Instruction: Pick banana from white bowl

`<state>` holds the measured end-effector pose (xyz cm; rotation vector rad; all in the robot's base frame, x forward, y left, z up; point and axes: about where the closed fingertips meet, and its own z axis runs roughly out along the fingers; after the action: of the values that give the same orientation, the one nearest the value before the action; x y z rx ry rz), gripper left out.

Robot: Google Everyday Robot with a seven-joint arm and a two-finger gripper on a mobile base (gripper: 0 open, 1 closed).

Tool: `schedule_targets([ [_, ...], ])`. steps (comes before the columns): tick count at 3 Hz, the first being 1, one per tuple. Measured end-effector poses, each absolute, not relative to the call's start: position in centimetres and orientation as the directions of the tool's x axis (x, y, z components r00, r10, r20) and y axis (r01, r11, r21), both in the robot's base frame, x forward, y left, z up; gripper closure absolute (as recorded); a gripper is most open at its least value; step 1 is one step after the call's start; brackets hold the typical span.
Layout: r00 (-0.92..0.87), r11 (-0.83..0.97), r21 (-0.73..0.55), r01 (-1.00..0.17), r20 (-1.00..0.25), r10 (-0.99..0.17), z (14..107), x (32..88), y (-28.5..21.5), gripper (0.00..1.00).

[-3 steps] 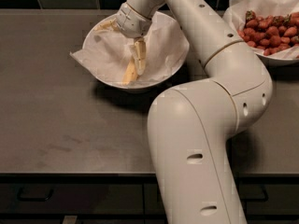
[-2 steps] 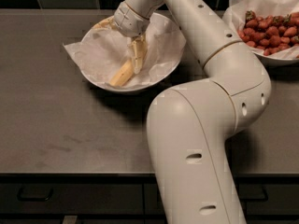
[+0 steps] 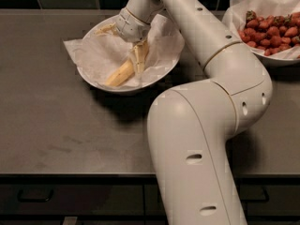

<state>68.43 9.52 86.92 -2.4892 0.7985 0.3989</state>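
Note:
The white bowl [image 3: 101, 84] lined with crinkled white paper stands at the back left of the dark counter. The pale-yellow banana [image 3: 119, 74] lies slanted inside it, with its lower end pointing to the front left. My gripper [image 3: 138, 63] reaches down into the bowl from the upper right. It is open around the banana's upper end, and its fingers [image 3: 136, 55] hide that end. The banana's lower end still rests on the paper.
A second white paper-lined bowl [image 3: 276, 62] full of red strawberries stands at the back right. My large white arm [image 3: 201, 125] crosses the middle and right of the view. The dark counter [image 3: 56, 125] ends at a front edge with drawers below it.
The banana has swung from nearly upright to slanted, its lower end going left. The bowl and paper have shifted slightly left. The gripper has stayed over the banana's upper end.

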Motion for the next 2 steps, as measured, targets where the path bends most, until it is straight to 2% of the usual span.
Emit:
schedule_targets([
  [2, 0.732, -0.656, -0.339, -0.674, -0.423, -0.534, 86.3, 67.9, 7.9, 0.00],
])
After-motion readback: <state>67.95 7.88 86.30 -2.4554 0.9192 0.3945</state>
